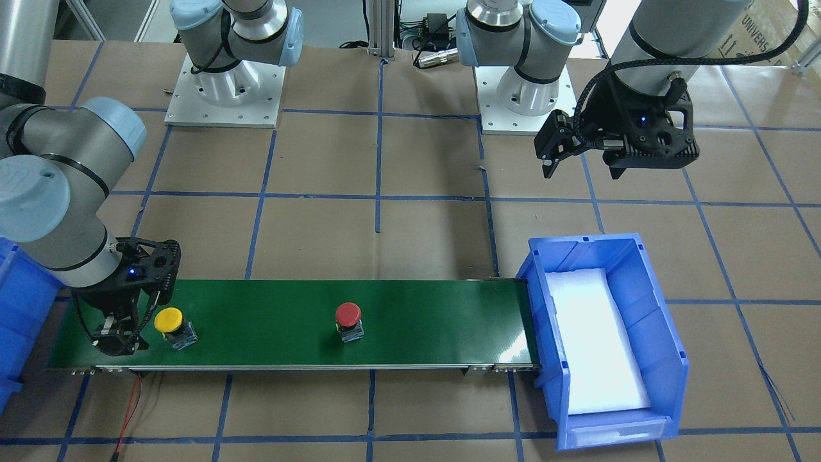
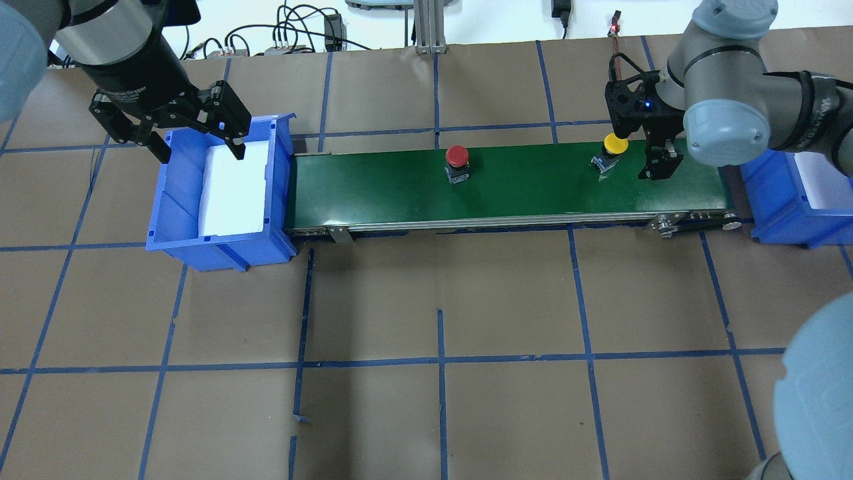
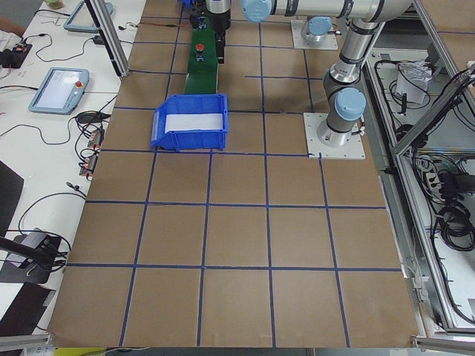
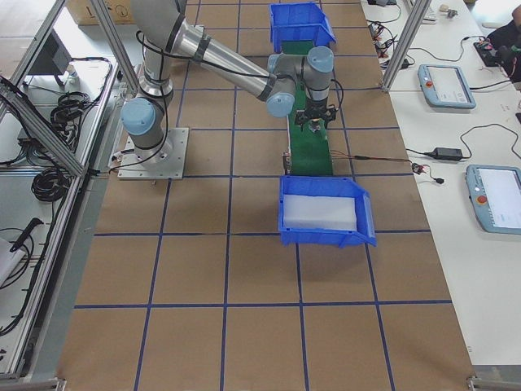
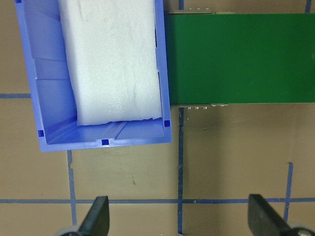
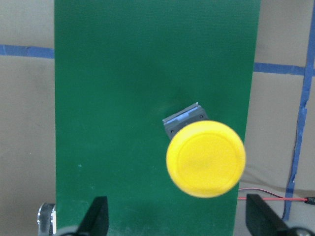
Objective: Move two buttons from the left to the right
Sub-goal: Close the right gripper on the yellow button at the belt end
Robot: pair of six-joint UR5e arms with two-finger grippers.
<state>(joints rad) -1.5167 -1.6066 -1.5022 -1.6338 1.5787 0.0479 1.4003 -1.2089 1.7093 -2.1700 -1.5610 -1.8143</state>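
Note:
The yellow button (image 2: 613,145) stands on the green conveyor belt (image 2: 520,193) near its right end; it also shows in the front view (image 1: 169,320) and the right wrist view (image 6: 205,158). The red button (image 2: 456,157) stands at mid-belt, also seen from the front (image 1: 348,314). My right gripper (image 2: 660,163) is open and empty just right of the yellow button, low over the belt (image 6: 177,221). My left gripper (image 2: 198,147) is open and empty, hovering above the left blue bin (image 2: 273,193), as the left wrist view (image 5: 179,219) shows.
The left blue bin holds a white foam pad (image 2: 230,190). A second blue bin (image 2: 780,200) with a white pad sits past the belt's right end. The table (image 2: 440,333) is brown paper with a blue tape grid.

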